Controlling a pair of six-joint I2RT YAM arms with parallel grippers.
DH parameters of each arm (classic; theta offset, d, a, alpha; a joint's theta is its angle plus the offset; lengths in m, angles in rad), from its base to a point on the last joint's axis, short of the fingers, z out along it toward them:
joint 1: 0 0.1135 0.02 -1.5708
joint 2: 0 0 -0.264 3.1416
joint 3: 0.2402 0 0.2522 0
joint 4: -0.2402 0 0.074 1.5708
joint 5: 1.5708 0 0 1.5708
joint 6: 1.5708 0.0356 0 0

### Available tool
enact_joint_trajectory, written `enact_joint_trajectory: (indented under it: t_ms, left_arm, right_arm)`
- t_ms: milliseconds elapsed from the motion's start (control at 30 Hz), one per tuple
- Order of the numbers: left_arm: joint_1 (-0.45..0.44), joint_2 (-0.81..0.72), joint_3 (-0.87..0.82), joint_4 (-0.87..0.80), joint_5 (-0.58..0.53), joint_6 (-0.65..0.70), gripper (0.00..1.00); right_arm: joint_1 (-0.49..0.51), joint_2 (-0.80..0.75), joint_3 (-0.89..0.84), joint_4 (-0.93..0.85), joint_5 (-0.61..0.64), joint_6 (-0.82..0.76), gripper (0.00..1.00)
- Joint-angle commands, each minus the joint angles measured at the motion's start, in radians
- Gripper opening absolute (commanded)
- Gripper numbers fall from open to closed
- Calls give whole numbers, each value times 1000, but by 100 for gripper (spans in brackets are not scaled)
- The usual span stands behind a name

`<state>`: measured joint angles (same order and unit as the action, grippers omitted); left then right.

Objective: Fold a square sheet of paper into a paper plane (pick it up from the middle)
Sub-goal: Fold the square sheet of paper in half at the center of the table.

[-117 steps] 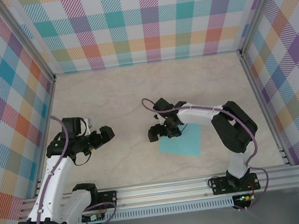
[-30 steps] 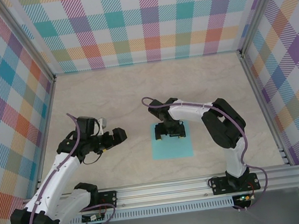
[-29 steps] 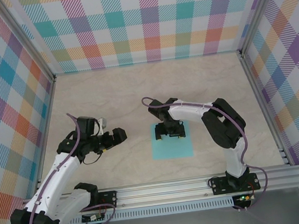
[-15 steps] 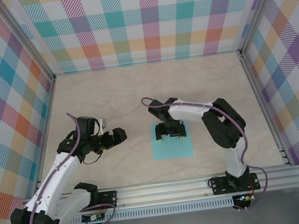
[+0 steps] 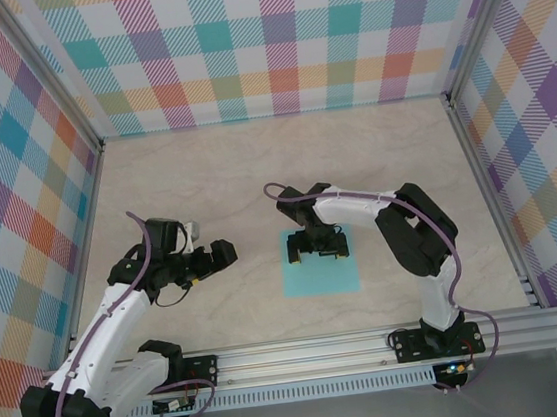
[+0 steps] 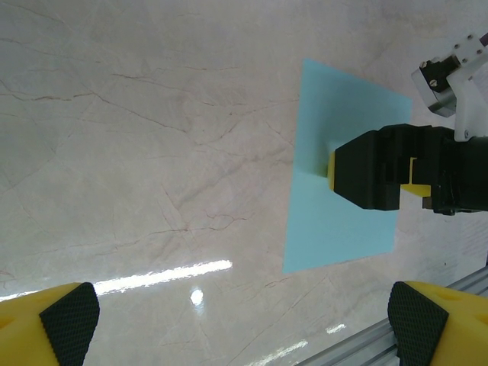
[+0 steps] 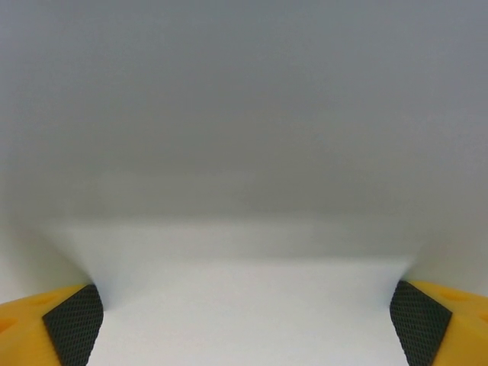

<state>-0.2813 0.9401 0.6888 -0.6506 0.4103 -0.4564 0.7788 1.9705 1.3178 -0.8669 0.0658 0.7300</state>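
Since the first frame the paper [image 5: 318, 276] has shifted left and squared up, flat at frame centre. Your right gripper [image 5: 318, 250] sits on its upper half, jaws spread wide. Your left gripper [image 5: 221, 252], left of centre, gapes wide too, holding nothing.

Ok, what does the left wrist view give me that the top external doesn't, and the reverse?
Left wrist: a close side look at the right gripper low over the square sheet of paper, framed by the left gripper's wide-open fingertips. Top external: the left arm and right arm whole, the rail and plaid walls. Both: the sheet flat and unfolded on the marbled table, the right gripper open over its far half.
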Motion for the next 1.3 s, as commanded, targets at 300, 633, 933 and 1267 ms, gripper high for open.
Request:
enact_joint_trajectory:
  t_ms: [300,633,933,1267]
  left_arm:
    - [-18,20,5,-4,10,6,100]
    - [-18,19,7,-15,2,11,100]
    - [-18,20,8,-18,2,11,100]
    - [-18,22,7,-14,1,10,100]
  right_arm:
    - [23,121,-111,60,-56,34,88]
    - [26,52,-53,20,-23,1,81]
    - [43,-50,10,-68,33,0,100]
    - [67,-85,-67,-12,-8,57,100]
